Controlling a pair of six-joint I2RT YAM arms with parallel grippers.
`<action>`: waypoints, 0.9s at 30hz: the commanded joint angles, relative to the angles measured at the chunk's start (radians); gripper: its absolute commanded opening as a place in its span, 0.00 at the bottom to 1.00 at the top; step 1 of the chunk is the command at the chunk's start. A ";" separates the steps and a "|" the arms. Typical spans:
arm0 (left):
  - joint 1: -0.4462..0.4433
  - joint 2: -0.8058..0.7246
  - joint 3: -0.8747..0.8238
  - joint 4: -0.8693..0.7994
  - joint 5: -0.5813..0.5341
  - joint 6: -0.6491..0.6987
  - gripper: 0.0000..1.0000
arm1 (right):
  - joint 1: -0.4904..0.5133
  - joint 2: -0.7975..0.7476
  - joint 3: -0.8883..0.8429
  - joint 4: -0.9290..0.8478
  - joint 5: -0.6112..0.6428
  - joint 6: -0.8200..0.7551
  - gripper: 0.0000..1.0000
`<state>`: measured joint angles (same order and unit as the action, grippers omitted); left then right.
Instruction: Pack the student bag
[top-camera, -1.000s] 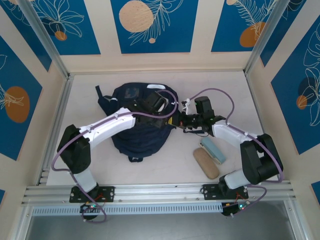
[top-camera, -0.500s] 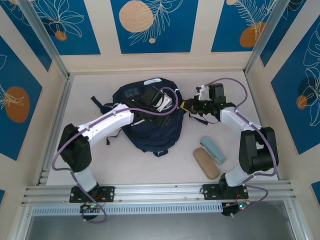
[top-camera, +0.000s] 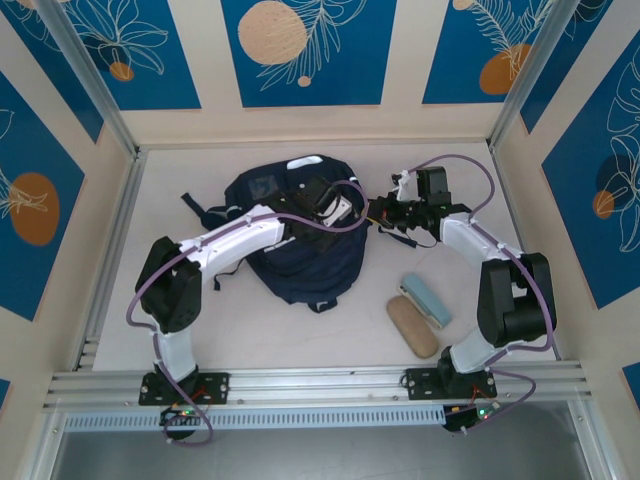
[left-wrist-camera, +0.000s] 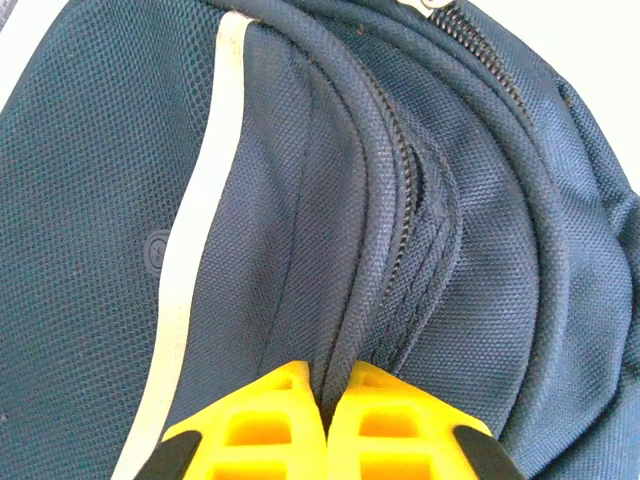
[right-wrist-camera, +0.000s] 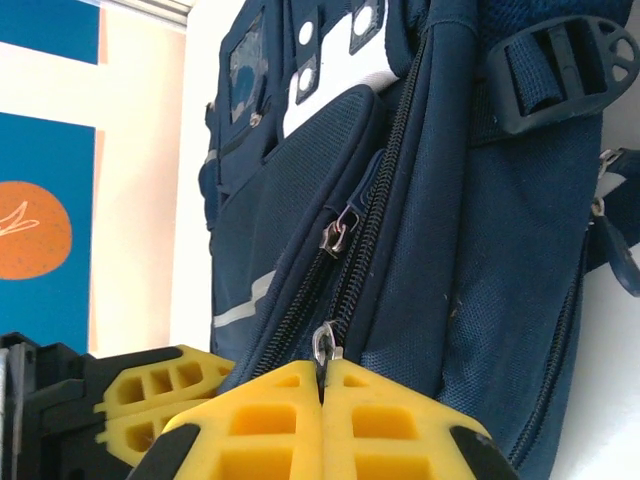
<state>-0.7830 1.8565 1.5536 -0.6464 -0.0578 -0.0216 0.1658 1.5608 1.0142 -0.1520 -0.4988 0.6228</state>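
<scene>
Now the large navy-blue fabric backpack with white stripe trim (top-camera: 300, 270) lies centrally on the worktop (top-camera: 250, 340). My left jaws pinch its fabric fold (left-wrist-camera: 395, 250) beside the zip; my right jaws clamp the small metal zipper pull (right-wrist-camera: 323, 343). Unzipping, I judge: next, draw the pull along, left bracing.

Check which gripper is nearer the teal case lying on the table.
Right. The right gripper, shut on a zipper pull at the right edge of the student bag, is on the side facing the teal case. The left gripper pinches bag fabric farther left.
</scene>
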 joint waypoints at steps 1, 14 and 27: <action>0.015 -0.007 0.041 0.046 -0.117 -0.060 0.00 | 0.028 -0.091 -0.036 -0.030 0.006 -0.073 0.00; 0.015 0.022 0.102 0.067 -0.188 -0.219 0.00 | 0.129 -0.284 -0.200 -0.007 -0.043 0.017 0.00; 0.015 -0.019 0.030 0.110 -0.151 -0.228 0.00 | 0.069 -0.329 -0.256 0.016 0.006 0.465 0.00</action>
<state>-0.7952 1.8561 1.5967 -0.6773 -0.1097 -0.2043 0.2600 1.2606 0.7513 -0.0540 -0.3565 0.9257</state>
